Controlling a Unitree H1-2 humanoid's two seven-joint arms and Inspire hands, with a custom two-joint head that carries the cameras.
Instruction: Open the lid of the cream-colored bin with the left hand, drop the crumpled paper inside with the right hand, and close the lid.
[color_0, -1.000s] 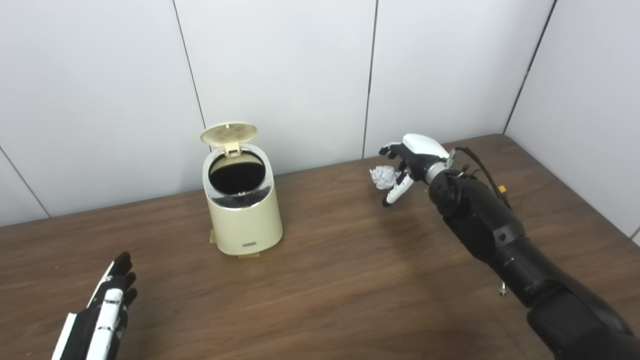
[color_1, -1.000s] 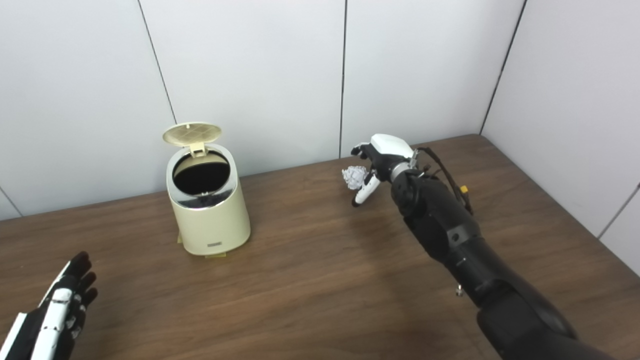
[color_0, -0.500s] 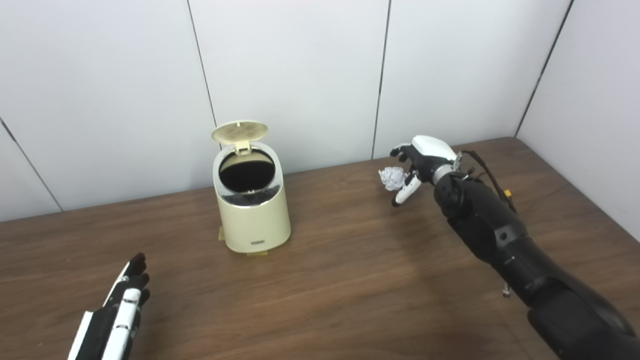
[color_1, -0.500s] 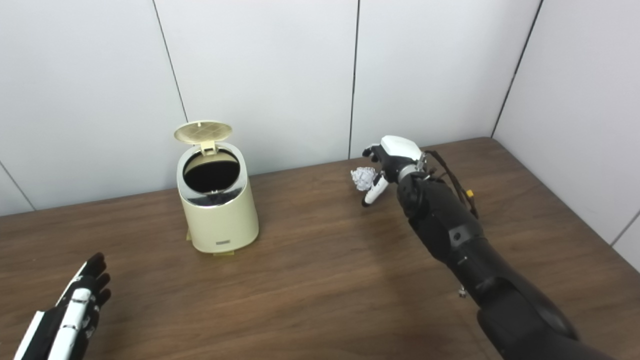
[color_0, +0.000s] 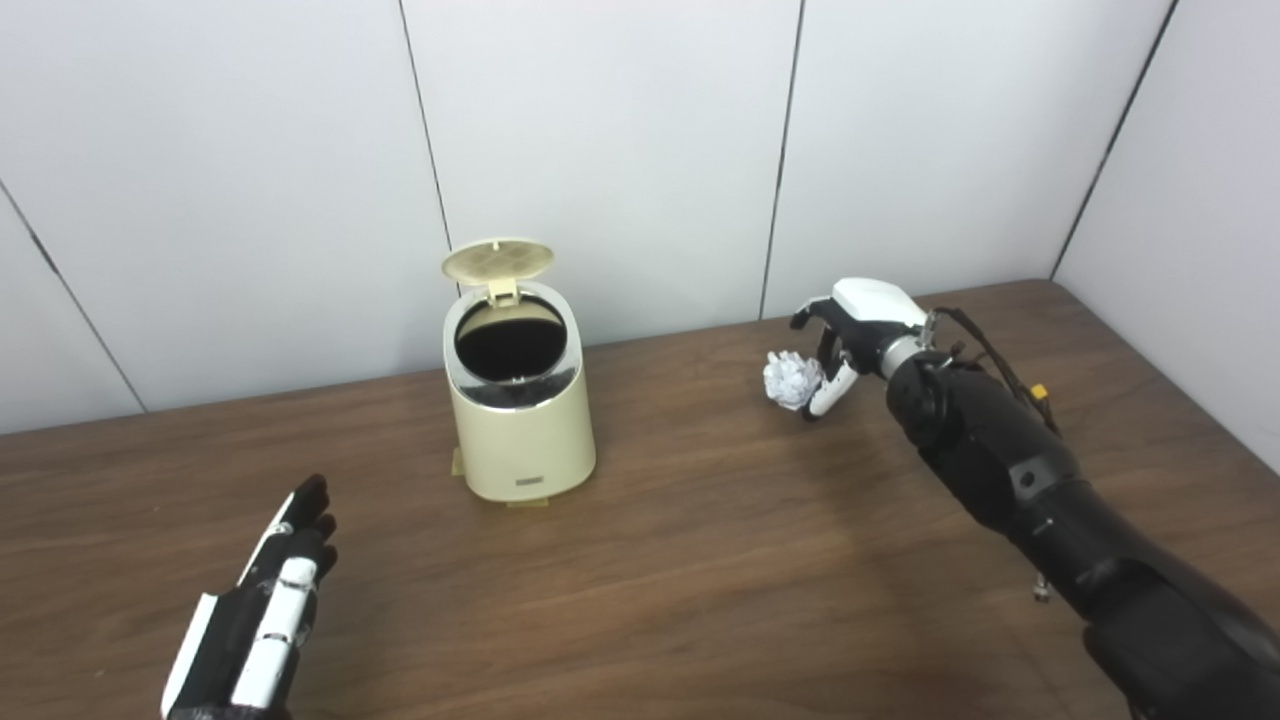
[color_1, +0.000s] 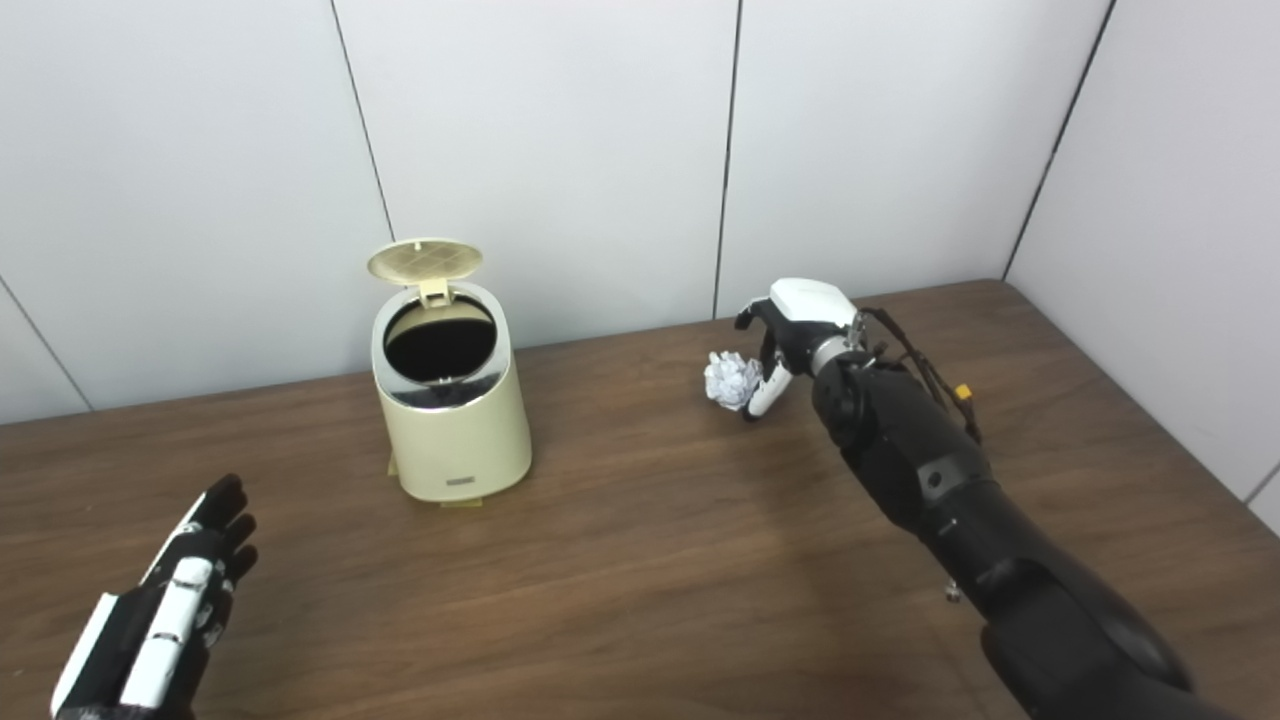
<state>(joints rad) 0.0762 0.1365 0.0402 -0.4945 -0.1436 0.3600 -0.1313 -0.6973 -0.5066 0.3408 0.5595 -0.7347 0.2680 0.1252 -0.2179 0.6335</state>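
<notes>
Table (color_0: 700, 560): brown wood, set against pale wall panels.
Bin (color_0: 520, 420): cream, upright near the back edge, dark inside showing.
Lid (color_0: 497, 260): tipped up at the rear hinge.
Right hand (color_0: 850, 335): fingers curled beside the paper, well right of the bin.
Left hand (color_0: 265, 615): flat, fingers straight, holding nothing, near the front left.
Paper (color_0: 793, 380): white crumpled ball, against the right hand's thumb on the tabletop.

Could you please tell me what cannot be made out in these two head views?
- Inside of the bin: its opening is only dark in both views.
- Small label on the bin's front: too small to read.
- Right hand on the paper ball: firm hold or mere touch, unclear.
- Left hand: its wrist is cut off by the bottom edge.
</notes>
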